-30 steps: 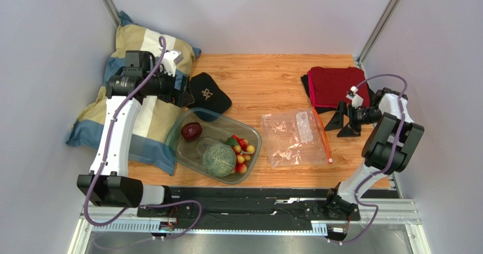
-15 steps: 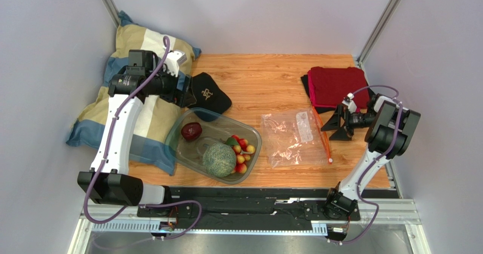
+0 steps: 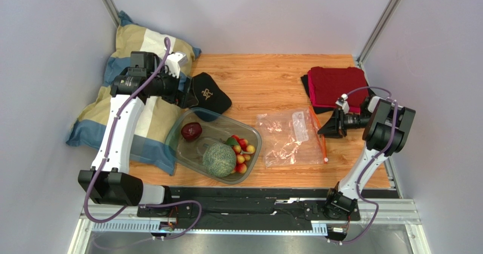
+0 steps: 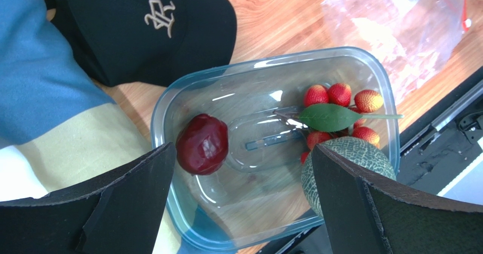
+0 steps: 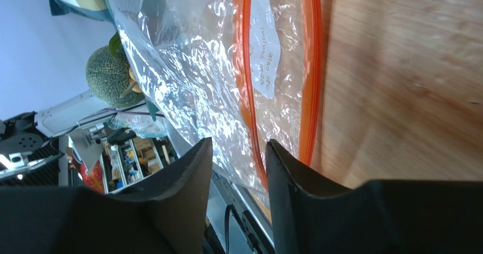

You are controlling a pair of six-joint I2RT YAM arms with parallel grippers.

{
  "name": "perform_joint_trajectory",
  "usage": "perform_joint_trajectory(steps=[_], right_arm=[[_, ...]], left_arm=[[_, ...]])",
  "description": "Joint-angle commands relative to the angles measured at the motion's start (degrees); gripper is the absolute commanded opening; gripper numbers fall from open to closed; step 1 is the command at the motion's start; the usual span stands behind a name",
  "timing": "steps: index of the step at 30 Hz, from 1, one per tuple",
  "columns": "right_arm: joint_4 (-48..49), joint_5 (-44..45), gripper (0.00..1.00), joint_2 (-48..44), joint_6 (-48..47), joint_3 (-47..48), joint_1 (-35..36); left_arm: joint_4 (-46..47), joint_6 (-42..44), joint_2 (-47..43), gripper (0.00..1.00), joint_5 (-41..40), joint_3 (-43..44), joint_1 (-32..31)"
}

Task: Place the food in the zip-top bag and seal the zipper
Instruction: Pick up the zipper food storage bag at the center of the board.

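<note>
The clear zip-top bag [image 3: 289,138] lies flat on the wooden table, its orange-red zipper [image 3: 317,132] along the right edge. My right gripper [image 3: 327,126] is at that edge. In the right wrist view its jaws [image 5: 238,142] stand narrow, a gap still showing, with one orange strip [image 5: 245,90] of the mouth running between them. The food sits in a clear tub [image 3: 187,115]: green netted melon [image 3: 219,159], dark red fruit [image 3: 191,131], red-and-yellow bunch [image 3: 242,150]. My left gripper [image 4: 242,147] hangs wide open above the tub, holding nothing.
A black cap [image 3: 208,92] lies behind the tub, next to a blue-and-tan pillow [image 3: 142,44] under the left arm. A folded red cloth [image 3: 337,84] lies at the back right, just behind the right gripper. The table's front edge runs near the tub and the bag.
My right gripper has moved left to the bag's zipper edge and its jaws have narrowed from wide open. The bag has shifted slightly left. The left arm has barely moved.
</note>
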Motion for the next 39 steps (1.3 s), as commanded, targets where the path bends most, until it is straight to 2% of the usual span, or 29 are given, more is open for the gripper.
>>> perform_joint_trajectory(steps=[1,3,7,10,16,20,25,27,31,35,39], right_arm=[[-8.1,-4.2,0.23,-6.2,-5.5,2.4,0.1],[-11.2,-5.3,0.00,-7.4,-7.3,4.8,0.2],[-20.6,-6.7,0.00,-12.4,-12.2,10.7,0.1],[-23.5,-5.1,0.00,-15.3,-11.9,17.2,1.4],[-23.4,5.1,0.00,-23.6,-10.4,25.4,10.9],[-15.7,12.5,0.00,-29.4,-1.5,25.8,19.7],[-0.8,16.6,0.00,-37.1,12.7,17.5,27.1],[2.5,18.0,0.00,-38.2,15.4,14.1,31.7],[5.6,18.6,0.00,-37.7,19.5,11.9,36.0],[6.9,18.7,0.00,-34.8,21.7,12.9,38.7],[12.0,19.4,0.00,-34.0,26.0,13.4,39.5]], left_arm=[[2.7,-1.7,-1.8,0.99,3.4,0.0,-0.1],[2.7,-2.1,-1.9,0.99,4.1,0.3,-0.1],[3.4,-3.8,-2.3,0.99,5.2,2.0,-0.1],[4.4,-4.8,-3.1,0.99,7.3,3.5,-0.2],[5.9,-6.0,-2.9,0.99,7.1,7.5,-2.8],[6.5,-9.1,-0.9,0.99,6.7,8.9,-6.0],[11.9,-19.1,1.1,0.99,6.3,6.4,-13.1],[15.1,-21.1,2.1,0.94,6.2,5.9,-16.0],[23.9,-31.9,3.9,0.91,2.5,1.1,-20.5],[28.2,-36.1,6.4,0.93,-3.0,-0.4,-27.7],[33.1,-42.5,9.6,0.93,-6.3,0.1,-30.6]])
